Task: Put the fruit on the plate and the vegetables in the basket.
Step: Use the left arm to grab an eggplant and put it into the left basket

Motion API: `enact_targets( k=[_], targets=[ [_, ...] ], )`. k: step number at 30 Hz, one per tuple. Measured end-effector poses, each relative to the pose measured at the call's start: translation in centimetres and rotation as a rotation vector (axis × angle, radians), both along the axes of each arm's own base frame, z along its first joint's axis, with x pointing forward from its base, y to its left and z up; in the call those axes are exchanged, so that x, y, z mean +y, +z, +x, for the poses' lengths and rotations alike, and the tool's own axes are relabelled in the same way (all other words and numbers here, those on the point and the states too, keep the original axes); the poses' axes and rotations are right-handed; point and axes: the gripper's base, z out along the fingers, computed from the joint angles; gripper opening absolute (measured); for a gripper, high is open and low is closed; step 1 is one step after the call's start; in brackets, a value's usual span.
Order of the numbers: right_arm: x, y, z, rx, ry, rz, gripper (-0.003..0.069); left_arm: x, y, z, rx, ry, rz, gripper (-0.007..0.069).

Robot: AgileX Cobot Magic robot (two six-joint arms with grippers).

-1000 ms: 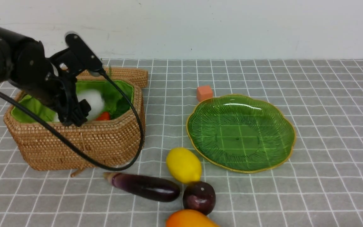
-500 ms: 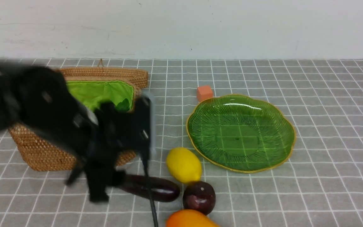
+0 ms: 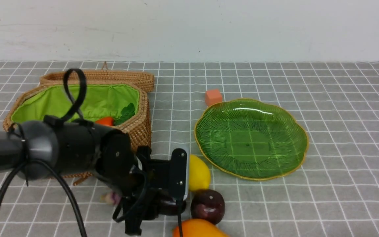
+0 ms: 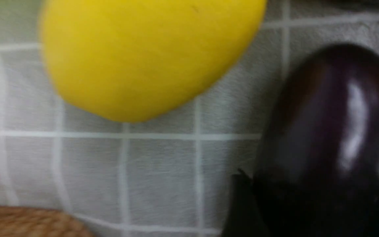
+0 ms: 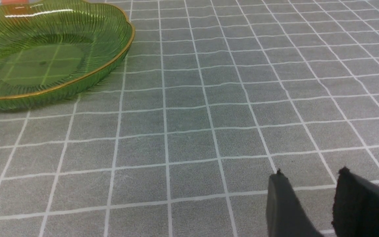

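Left pincer (image 3: 158,199) is out of the basket (image 3: 140,131) and down at cloth level, straddling the eggplant (image 3: 172,207). A second back it hangs wide open inside the basket over the radish; half a second back it is mid-swing.

Jaws are narrowing, still mostly open, one on each side of the eggplant's fat end. Can't tell whether the pads touch it yet, so no confirmed grip. The eggplant lies flat on the cloth, not lifted.

Radish (image 3: 127,112): only its leaves show, in the basket behind the pincer; the arm hides the body. My read: radish done, eggplant is the step in hand, one vegetable left.

It's crowded around the pincer:
- lemon (image 3: 198,172) is just beside the outer finger, on the plate side
- plum (image 3: 208,205) is just beside the eggplant's fat end, past that finger
- mango (image 3: 197,230) is near, on the robot's side of the plum

All three sit where they were a second ago. Risk as I see it: the close or the lift nudges the lemon or plum.

Plate (image 3: 252,138) is just beyond the lemon from the pincer, with nothing on it, so the fruit half isn't started.

Right pincer (image 5: 311,172) is partly open and empty over bare cloth, with the plate ahead of it.
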Motion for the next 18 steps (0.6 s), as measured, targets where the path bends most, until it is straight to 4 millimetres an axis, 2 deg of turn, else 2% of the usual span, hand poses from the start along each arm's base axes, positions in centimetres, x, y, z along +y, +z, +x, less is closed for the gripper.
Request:
enact_targets(
  k=[4, 7, 10, 14, 16, 17, 18],
  targets=[
    [0.0, 0.0, 0.0, 0.0, 0.0, 0.0, 0.024, 0.4, 0.3, -0.2, 0.025, 0.021, 0.011, 0.039],
    [0.0, 0.0, 0.0, 0.0, 0.0, 0.0, 0.024, 1.2, 1.4, -0.5, 0.037, 0.07, 0.009, 0.039],
    [0.0, 0.0, 0.0, 0.0, 0.0, 0.0, 0.024, 2.3, 3.6, -1.0, 0.036, 0.135, -0.005, 0.039],
    [0.0, 0.0, 0.0, 0.0, 0.0, 0.0, 0.024, 4.8, 8.1, -3.4, 0.059, 0.236, -0.008, 0.039],
    [0.0, 0.0, 0.0, 0.0, 0.0, 0.0, 0.024, 5.4, 9.1, -4.0, 0.05, 0.25, -0.014, 0.039],
    [0.0, 0.0, 0.0, 0.0, 0.0, 0.0, 0.024, 6.2, 10.7, -4.7, 0.013, 0.267, -0.038, 0.039],
    [0.0, 0.0, 0.0, 0.0, 0.0, 0.0, 0.024, 6.5, 11.3, -5.0, -0.008, 0.27, -0.049, 0.039]
  ],
)
